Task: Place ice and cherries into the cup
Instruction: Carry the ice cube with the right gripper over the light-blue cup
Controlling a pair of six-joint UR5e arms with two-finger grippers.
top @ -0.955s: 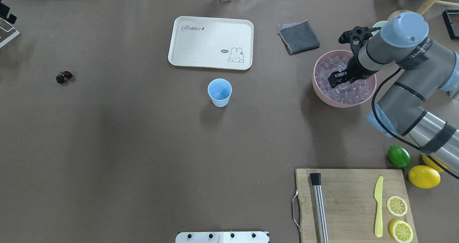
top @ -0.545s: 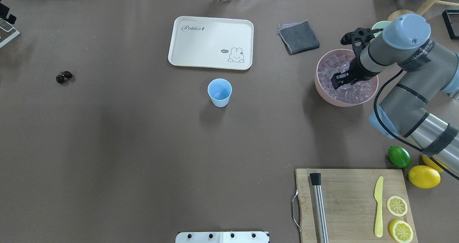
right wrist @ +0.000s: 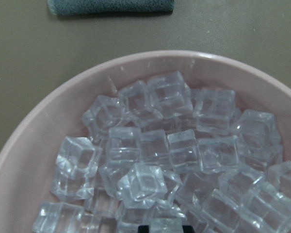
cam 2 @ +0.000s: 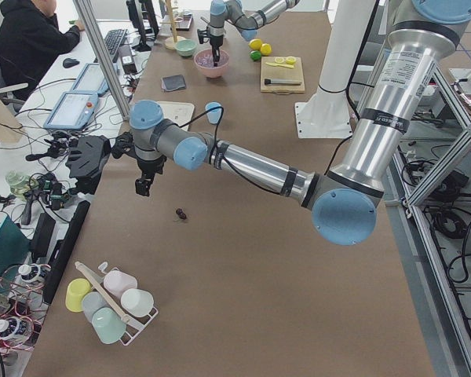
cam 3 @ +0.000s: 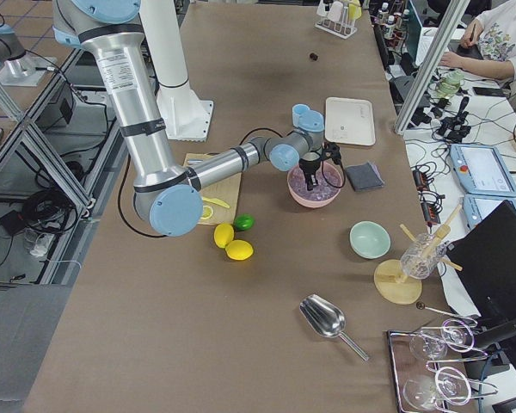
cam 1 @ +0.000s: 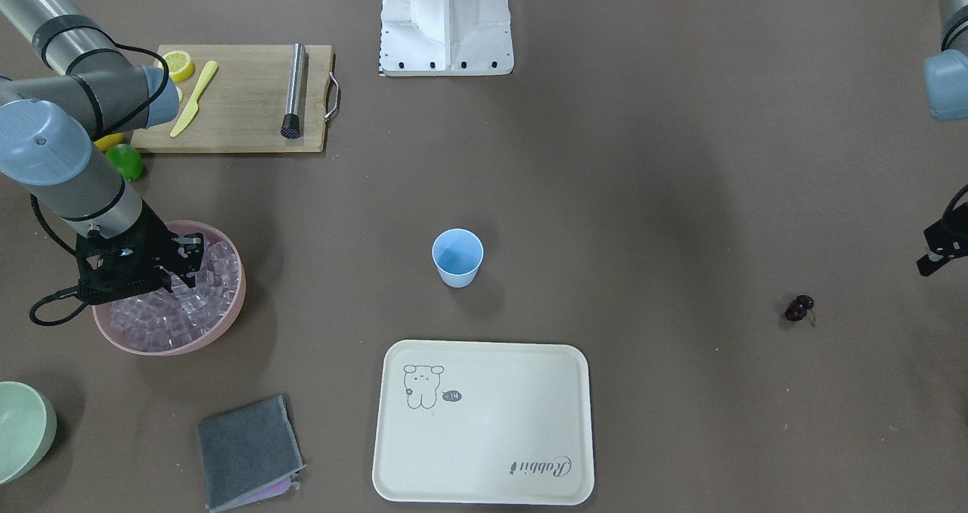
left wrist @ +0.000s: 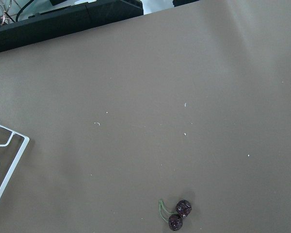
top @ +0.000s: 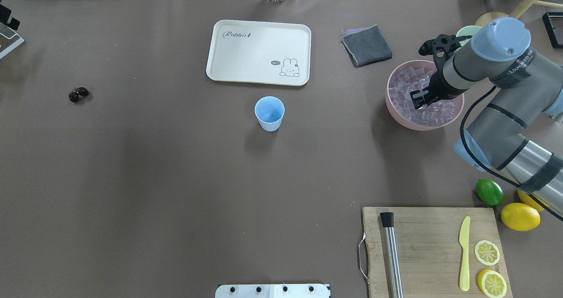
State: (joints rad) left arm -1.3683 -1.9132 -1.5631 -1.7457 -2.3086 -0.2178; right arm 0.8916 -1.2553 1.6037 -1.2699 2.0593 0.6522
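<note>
Right pincer (top: 418,99): lowered into the pink bowl (top: 398,118) at the robot's right side of the bench (top: 176,179), its tips down among the ice (right wrist: 155,155). Its fingers are partly open, but whether they are closing or gripping a cube cannot be told; the wrist view shows only a sliver of black at the lower edge, against the cubes.

Ice: piled in the pink bowl, filling most of it. No cube shows in the cup (top: 269,112).

Cup: upright near the bench centre, just on the robot's side of the cream tray (top: 258,52), apart from it. Well apart from the bowl.

Cherries (top: 78,94): lying on the bench far to the robot's left, the pair touching, green stems joined. Well apart from the cup.

Left pincer (cam 2: 143,187): held above the bench near the cherries, not touching them. Its fingers are too small and dark to judge; state cannot be told.
</note>
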